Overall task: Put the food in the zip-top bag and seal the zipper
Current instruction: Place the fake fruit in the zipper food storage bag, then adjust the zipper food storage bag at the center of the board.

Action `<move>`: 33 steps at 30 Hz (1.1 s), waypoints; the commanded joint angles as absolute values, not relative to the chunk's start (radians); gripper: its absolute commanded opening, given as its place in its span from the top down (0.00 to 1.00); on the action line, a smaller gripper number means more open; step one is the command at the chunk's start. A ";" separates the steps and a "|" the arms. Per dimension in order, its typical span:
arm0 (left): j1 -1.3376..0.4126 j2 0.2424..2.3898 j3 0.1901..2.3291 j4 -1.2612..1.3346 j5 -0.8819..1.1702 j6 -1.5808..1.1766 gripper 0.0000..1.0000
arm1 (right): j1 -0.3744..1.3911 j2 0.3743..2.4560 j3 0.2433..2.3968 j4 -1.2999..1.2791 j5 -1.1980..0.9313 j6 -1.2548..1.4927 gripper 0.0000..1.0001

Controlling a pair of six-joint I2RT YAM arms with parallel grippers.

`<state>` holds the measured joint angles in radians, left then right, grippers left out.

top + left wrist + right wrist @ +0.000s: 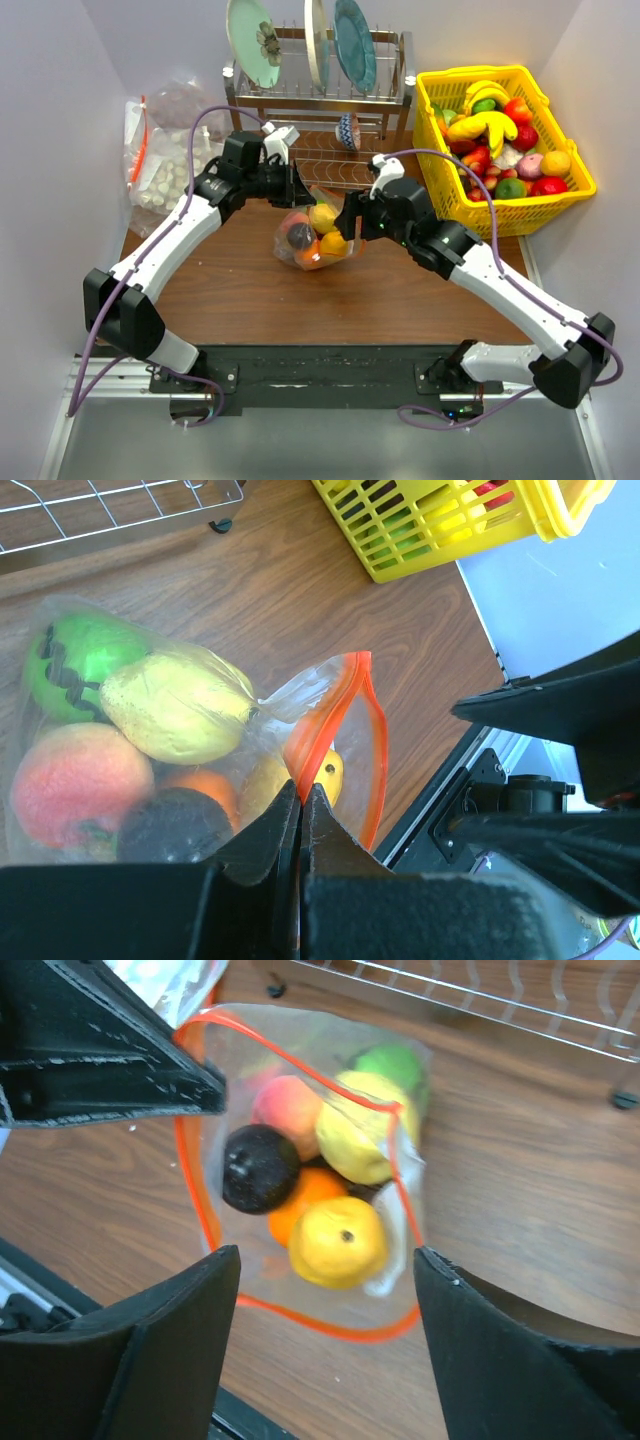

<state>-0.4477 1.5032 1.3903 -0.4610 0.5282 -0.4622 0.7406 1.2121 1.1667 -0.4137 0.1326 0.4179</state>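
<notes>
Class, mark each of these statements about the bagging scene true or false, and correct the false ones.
1. The zip-top bag holds several toy fruits. True.
2. The zipper is sealed along its whole length. False: the strip forms an open loop and the mouth gapes.
3. The left fingers are pinched shut on the bag's edge at the zipper. True.
4. The right fingers grip a yellow fruit. False: they stand open over the bag's mouth and hold nothing.
5. The yellow basket is empty. False: it is piled with toy fruit, bananas on top.
</notes>
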 commanded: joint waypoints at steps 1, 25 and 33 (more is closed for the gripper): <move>-0.454 1.474 1.450 -0.440 0.546 -0.469 1.00 | 0.746 1.183 1.190 -0.538 0.221 0.426 0.30; -0.454 1.473 1.476 -0.488 0.548 -0.459 1.00 | 0.746 1.238 1.140 -0.564 0.209 0.492 1.00; -0.468 1.517 1.494 -0.488 0.641 -0.469 1.00 | 0.747 1.218 1.319 -0.664 0.135 0.476 1.00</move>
<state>-0.4511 1.5066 1.4380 -0.5129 0.5575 -0.4614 0.7406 1.2266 1.2263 -0.6289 0.1864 0.4938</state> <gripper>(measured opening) 0.023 0.014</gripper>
